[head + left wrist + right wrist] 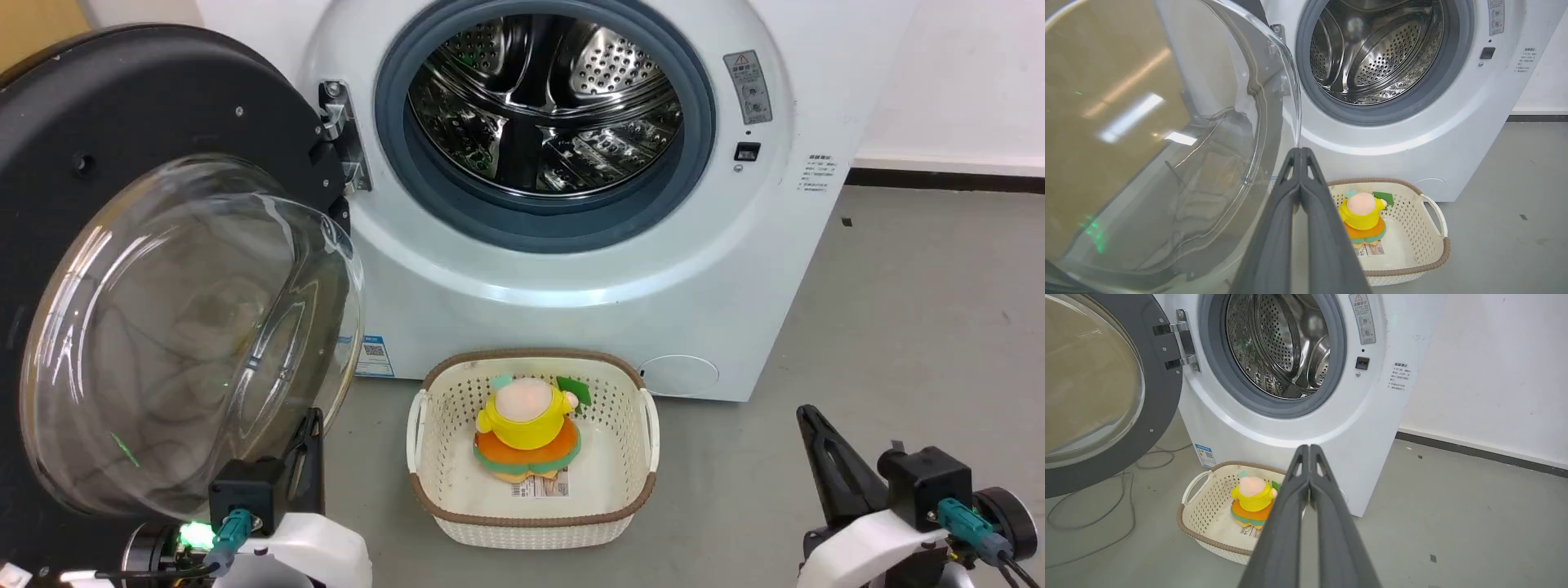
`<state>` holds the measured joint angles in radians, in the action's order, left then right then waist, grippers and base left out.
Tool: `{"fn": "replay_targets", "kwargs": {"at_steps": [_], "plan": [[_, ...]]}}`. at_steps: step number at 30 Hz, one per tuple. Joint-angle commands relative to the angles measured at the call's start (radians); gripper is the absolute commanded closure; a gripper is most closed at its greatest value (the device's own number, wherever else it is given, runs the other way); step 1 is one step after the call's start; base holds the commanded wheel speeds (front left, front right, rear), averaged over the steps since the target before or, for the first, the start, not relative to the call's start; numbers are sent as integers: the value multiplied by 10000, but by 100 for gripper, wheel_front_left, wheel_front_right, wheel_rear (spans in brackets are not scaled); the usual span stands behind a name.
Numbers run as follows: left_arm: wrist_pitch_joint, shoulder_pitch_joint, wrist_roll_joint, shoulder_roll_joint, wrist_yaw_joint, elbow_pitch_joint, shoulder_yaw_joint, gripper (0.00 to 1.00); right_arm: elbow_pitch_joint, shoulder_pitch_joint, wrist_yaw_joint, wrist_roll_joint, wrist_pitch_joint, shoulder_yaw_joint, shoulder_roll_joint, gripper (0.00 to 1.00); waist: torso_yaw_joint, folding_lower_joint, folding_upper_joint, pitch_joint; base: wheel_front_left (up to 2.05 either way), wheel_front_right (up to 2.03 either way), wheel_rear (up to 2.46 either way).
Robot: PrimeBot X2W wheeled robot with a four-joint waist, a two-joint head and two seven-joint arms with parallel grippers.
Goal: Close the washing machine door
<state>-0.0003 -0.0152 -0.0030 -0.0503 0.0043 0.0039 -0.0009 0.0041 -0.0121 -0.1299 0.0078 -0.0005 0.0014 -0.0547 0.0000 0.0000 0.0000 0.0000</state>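
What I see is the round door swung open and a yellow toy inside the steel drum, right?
Not quite: the washing machine door is swung open, but the yellow toy lies in the cream basket on the floor, not in the drum, as the head view shows.

Cream basket [531, 532] sitting on grey floor [914, 327], yellow-orange plush toy [526, 429] lying inside, thin cables [1132, 506] trailing nearby.

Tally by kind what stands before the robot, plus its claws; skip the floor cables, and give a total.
washing machine: 1
washing machine door: 1
basket: 1
plush toy: 1
claws: 2, left claw and right claw
Total: 6
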Motion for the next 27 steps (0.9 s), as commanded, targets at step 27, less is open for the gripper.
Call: {"fn": "replay_targets", "kwargs": {"at_steps": [27], "plan": [[3,152,30,1,-43,-39,9,100,-41,121,-8,-78,5,-14,45,100,0,0,0,0,0,0,0]]}}
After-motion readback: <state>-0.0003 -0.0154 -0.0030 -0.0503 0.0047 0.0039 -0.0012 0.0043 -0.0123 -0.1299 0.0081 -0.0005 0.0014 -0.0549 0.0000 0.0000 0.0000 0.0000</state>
